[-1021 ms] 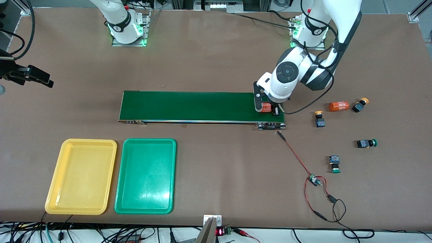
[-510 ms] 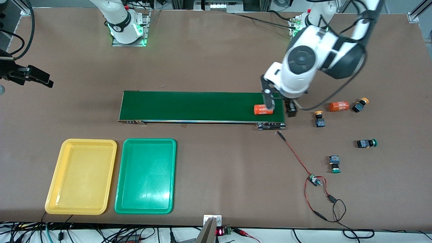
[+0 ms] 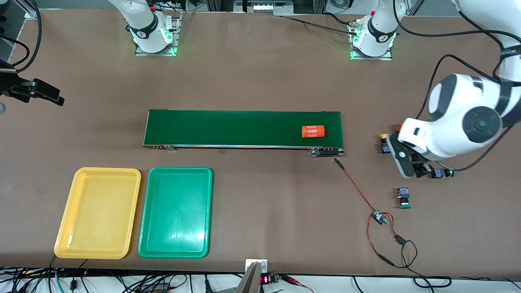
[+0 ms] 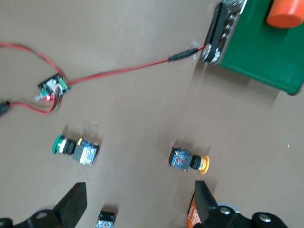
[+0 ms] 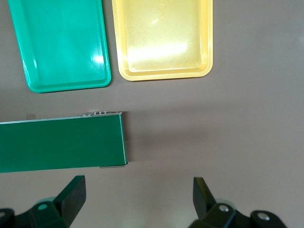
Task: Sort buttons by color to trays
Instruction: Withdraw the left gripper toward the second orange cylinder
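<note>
Left gripper [image 3: 411, 169], black with two fingers spread wide and holding nothing, hangs over the brown table [image 3: 260, 73] at the left arm's end, above the scattered buttons. In its wrist view the fingers [image 4: 73, 204] frame tabletop with small push-button switches on it. Four small push-button switches with black blocky bodies and round caps lie there, all on their sides on the table. One yellow-capped button [image 3: 384, 143] lies just beside the gripper, toward the conveyor. A green-capped button [image 3: 441, 173] lies partly under the arm's white wrist. Another green-capped button [image 3: 403, 198] lies nearer the front camera, apart from the others. The second yellow-capped button is hidden by the arm in the front view, and no view shows it clearly.

A long dark-green conveyor belt [image 3: 228, 128] sits mid-table, and an orange cylinder with white print [image 3: 313, 131] lies on it near the left arm's end. A red and black wire [image 3: 358, 191] runs from that end of the belt to a small circuit board [image 3: 379, 217].

Right gripper [image 5: 137, 204], also spread wide and empty, waits high over the right arm's end of the table. Two shallow rectangular plastic trays sit side by side near the front camera: the yellow tray [image 3: 97, 212] toward the right arm's end, the green tray [image 3: 176, 211] touching or nearly touching it. Both hold nothing.
</note>
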Robot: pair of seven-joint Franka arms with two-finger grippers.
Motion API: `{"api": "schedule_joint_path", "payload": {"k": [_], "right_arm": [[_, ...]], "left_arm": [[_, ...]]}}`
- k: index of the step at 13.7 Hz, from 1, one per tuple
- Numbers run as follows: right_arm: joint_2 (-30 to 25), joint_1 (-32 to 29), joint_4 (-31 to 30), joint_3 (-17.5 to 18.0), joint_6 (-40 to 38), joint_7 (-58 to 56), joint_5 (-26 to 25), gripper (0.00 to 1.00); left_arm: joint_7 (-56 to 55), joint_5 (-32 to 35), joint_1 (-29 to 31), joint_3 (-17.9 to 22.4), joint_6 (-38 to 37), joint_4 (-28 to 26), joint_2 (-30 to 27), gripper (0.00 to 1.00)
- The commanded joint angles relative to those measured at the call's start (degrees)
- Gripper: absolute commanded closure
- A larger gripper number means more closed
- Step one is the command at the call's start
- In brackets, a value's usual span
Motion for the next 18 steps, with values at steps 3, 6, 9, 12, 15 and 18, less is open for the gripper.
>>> {"api": "schedule_joint_path", "payload": {"k": [3,6,9,12,15,18], "right_arm": [[0.1,0.0,0.6,0.1,0.1,0.0,1.0,0.0],[0.1,-0.1,0.6,0.1,0.1,-0.1,1.0,0.0],[0.0,-0.1,0.6,0.1,0.0,-0.1,1.0,0.0],[0.0,-0.1,0.6,0.0,0.0,-0.1,1.0,0.0],[0.0,-0.1,0.6,0.1,-0.1,0.0,1.0,0.0],[0.0,-0.1,0.6,0.1,-0.1,-0.1,1.0,0.0]], "left_arm": [[-10.0,-0.4,5.0,0.5,-3.3,1.4,4.0,0.0],[-12.0,-2.5,8.9,0.1,-3.5,-3.3,3.7,0.0],[-1.1,-2.8,11.8,-0.2,-3.4,-6.6,3.5,0.0],[4.7,-3.1,14.3,-0.7,-3.2,-10.4,2.6,0.0],[8.4,-3.4,16.9,-2.6,-3.3,-12.9,1.8,0.0],[9.3,-3.4,18.6,-4.7,-3.3,-12.9,1.8,0.0]]}}
